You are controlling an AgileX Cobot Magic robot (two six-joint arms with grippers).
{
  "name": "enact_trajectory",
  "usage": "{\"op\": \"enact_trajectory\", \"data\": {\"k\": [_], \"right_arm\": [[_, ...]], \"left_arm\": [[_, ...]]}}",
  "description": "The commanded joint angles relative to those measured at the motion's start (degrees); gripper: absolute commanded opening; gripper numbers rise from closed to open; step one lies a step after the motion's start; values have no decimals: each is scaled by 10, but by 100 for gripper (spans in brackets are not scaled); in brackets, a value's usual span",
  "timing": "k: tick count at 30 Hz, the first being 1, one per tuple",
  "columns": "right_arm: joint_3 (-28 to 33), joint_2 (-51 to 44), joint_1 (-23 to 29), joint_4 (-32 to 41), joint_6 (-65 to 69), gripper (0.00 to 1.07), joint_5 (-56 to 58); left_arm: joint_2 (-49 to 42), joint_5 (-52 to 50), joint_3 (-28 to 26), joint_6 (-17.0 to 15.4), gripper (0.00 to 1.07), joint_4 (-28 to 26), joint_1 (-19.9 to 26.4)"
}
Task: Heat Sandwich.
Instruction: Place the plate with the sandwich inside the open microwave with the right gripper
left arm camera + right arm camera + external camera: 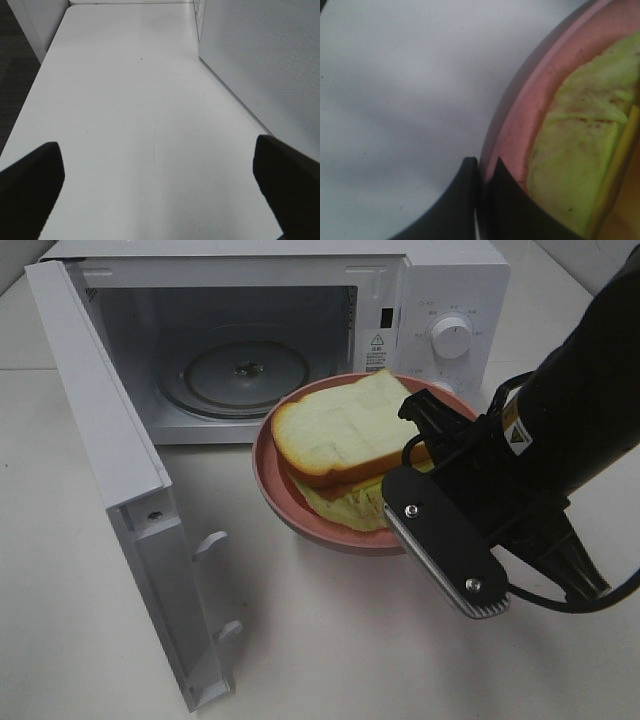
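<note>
R gripper (pixel 482 169): fingers pinched tight on the rim of the pink plate (pixel 275 485). The sandwich (pixel 345 430) lies on that plate, held up above the tabletop (pixel 330 660), right in front of the open microwave (pixel 440 300), its door (pixel 110 470) swung wide. L gripper (pixel 157 175): fingers spread wide above the tabletop, beside the door.

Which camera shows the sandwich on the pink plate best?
The exterior high view: the square tan-bread sandwich shows nearly whole on the round pink plate. The right wrist view catches only its green lettuce, yellow cheese and some of the orange-brown part beside them; the left wrist view shows none.
</note>
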Motion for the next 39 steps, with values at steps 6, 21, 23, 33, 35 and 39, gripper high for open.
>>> {"op": "enact_trajectory", "data": {"k": [6,21,23,33,35,39], "right_arm": [[-2,11,-1,9,-16,0,-43],[-5,18,-1,34,-54,0,-113],[-14,29,-1,40,-54,0,-112],[-89,97,-1,74,-56,0,-99],[-103,113,-1,83,-59,0,-93],[-135,140,-1,93,-66,0,-72]], "left_arm": [[-16,-9,1,0,98,-5,2],[-16,-9,1,0,98,-5,2],[-16,-9,1,0,98,-5,2],[-16,-9,1,0,98,-5,2],[-16,-9,1,0,98,-5,2],[-16,-9,1,0,98,-5,2]]}}
